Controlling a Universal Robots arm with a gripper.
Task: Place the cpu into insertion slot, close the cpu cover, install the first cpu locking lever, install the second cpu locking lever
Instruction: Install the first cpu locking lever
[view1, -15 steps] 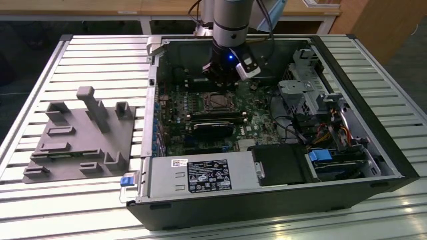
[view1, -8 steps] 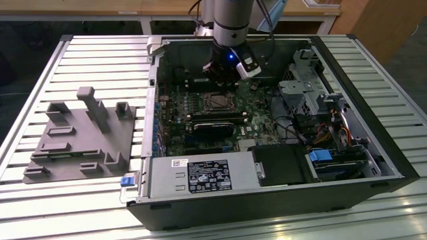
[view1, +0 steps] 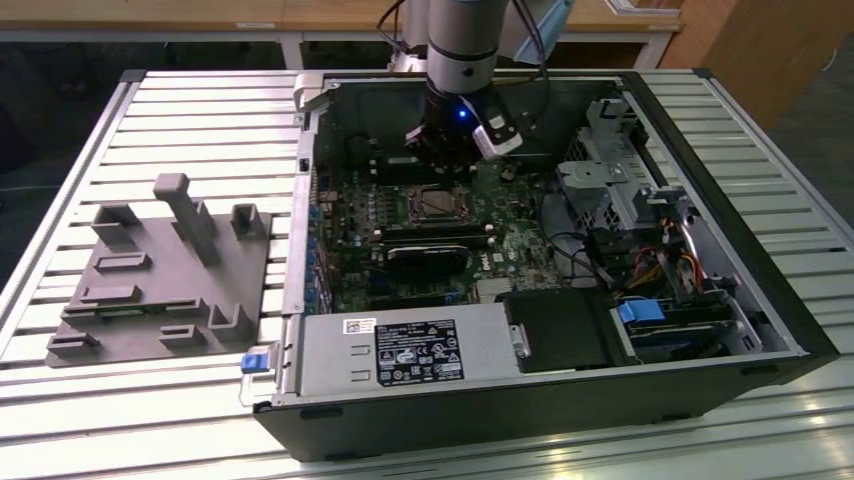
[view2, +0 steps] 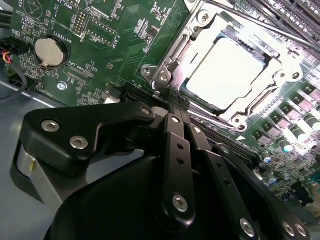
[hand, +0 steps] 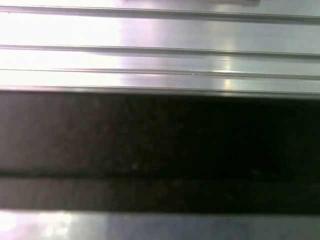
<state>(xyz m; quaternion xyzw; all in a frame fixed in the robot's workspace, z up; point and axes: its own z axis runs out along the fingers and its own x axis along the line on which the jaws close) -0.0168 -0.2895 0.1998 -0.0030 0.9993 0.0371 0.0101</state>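
Low in the second wrist view, the gripper (view2: 172, 107) has its black fingers (view2: 177, 150) pressed together into one narrow stack, with nothing held between them. Their tips sit at the lower left corner of the cpu cover (view2: 200, 42), close to a lever hinge there. That silver frame lies flat over the insertion slot (view2: 272, 87), and through its square hole the cpu (view2: 227, 72) shows its pale metal top, seated in the upper right of the frame. Green circuit board (view2: 115, 30) surrounds it, with a round coin battery (view2: 50, 51) at upper left. At the upper centre of the exterior view, the gripper (view1: 447, 160) hangs inside the open computer case (view1: 747, 300), just above the socket (view1: 435, 204). A grey fixture block (view1: 160, 275) lies on the slatted table (view1: 134, 420) at the exterior view's left.
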